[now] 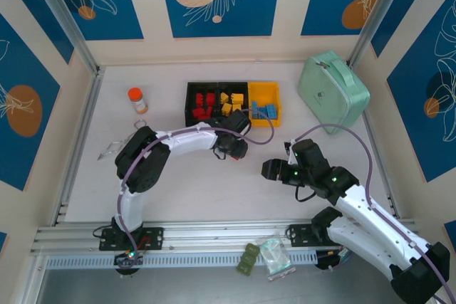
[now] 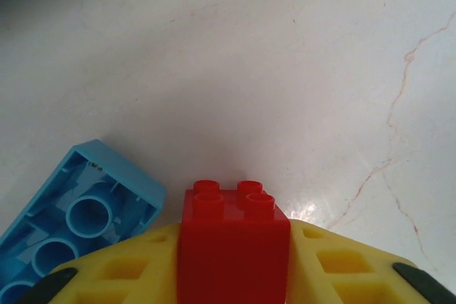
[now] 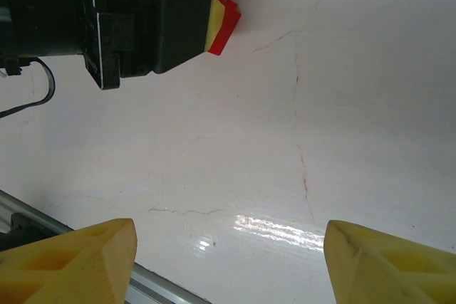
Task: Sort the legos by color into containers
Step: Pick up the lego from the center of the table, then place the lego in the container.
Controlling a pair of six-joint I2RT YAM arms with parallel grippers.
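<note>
the left gripper (image 2: pixel 235 265) sits at the bottom centre of the left wrist view. its two yellow fingers (image 2: pixel 128 275) are clamped on a red brick (image 2: pixel 235 243), one flush against each side. the brick stands upright between them, its four studs pointing toward the top of the frame and its top sticking out past the fingertips. just beside it at the lower left, a light blue brick (image 2: pixel 78 218) lies on the white table (image 2: pixel 285 69) with its hollow underside showing, close to the left finger; i cannot tell whether they touch.

in the top external view the same gripper (image 1: pixel 231 149) is at the centre of the frame, just below the containers (image 1: pixel 231 85). in that row, red legos (image 1: pixel 203 107) sit in the left black bin, yellow legos (image 1: pixel 231 101) in the middle black bin and blue legos (image 1: pixel 263 110) in the yellow bin at the right.

the right gripper (image 3: pixel 228 254) hangs over bare table, its yellow fingers (image 3: pixel 78 254) spread well apart at the bottom corners of the right wrist view with nothing between them. from there the left gripper appears at the upper left, red and yellow at its tip. seen from above, the right gripper (image 1: pixel 269 170) is right of centre, apart from the left one.
</note>
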